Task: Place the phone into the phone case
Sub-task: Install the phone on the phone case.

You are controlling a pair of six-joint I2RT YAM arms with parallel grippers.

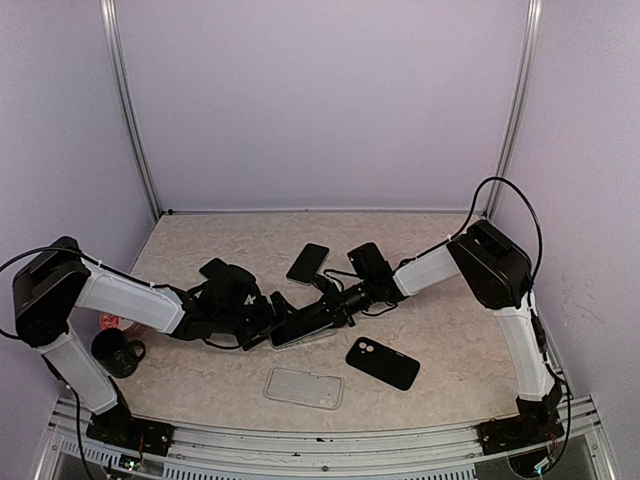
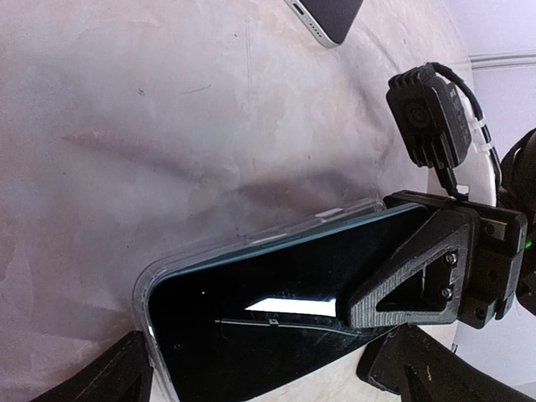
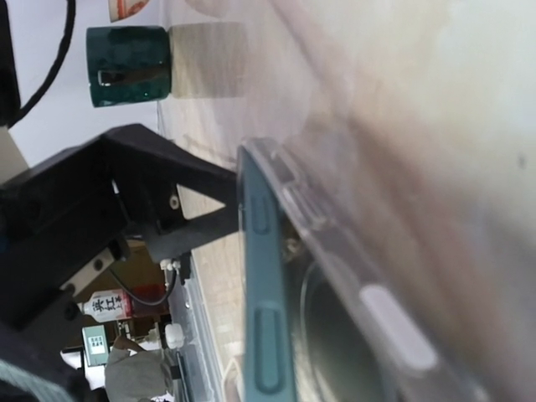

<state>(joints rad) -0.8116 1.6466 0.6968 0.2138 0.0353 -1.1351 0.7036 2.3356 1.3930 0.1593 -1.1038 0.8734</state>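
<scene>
The phone, dark-screened with a teal edge, lies in the clear phone case at the table's middle. In the right wrist view, the teal edge stands a little out from the case wall. My right gripper is shut, and its black finger rests flat on the phone's screen near one end. My left gripper is open and straddles the phone's other end. Its fingertips show on either side at the bottom of its wrist view.
A second clear case lies near the front edge, with a black phone or case to its right. One more dark phone lies behind the grippers. A dark green mug stands by the left arm's base.
</scene>
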